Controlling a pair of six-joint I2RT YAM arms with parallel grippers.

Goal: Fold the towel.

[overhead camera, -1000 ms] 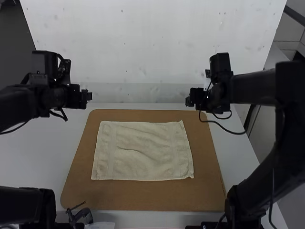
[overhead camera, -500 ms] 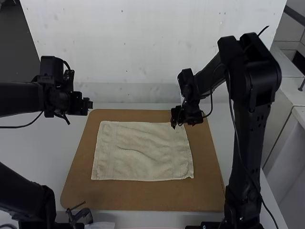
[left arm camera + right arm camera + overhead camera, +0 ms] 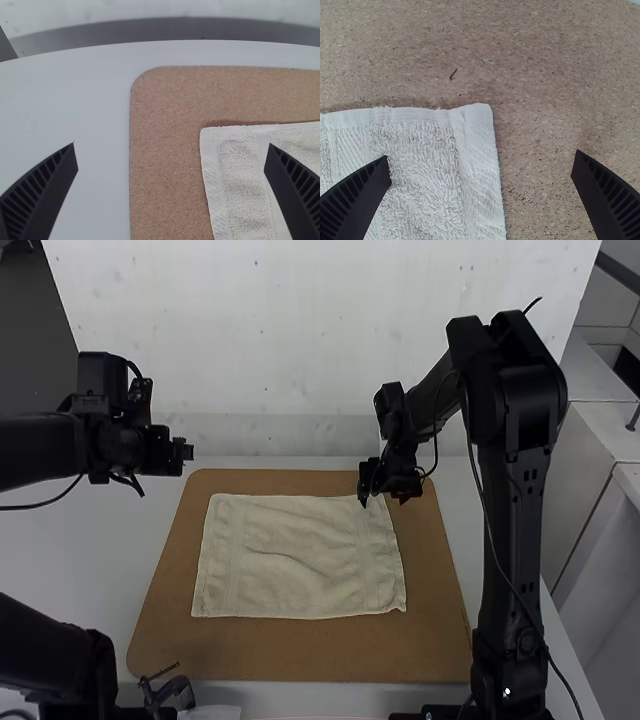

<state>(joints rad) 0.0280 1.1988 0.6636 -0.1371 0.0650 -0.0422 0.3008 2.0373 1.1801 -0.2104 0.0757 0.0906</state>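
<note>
The cream towel (image 3: 300, 558) lies spread flat with slight wrinkles. My left gripper (image 3: 190, 452) is beyond the board's far left corner, away from the towel. In the left wrist view that gripper (image 3: 170, 157) stands open, with a towel corner (image 3: 225, 145) in sight. My right gripper (image 3: 382, 495) is at the towel's far right corner. Seen from its wrist, the right gripper (image 3: 481, 167) is open above the corner (image 3: 477, 117), fingers on either side of the edge and holding nothing.
A brown board (image 3: 300, 655) with rounded corners lies under the towel on a white table (image 3: 80, 560). Black hardware (image 3: 168, 695) stands at the near left edge. The right arm rises along the right side of the board.
The right gripper has moved inward and nearer, from beyond the board to over the towel's far right corner. The left arm has shifted slightly. The towel lies as before.
</note>
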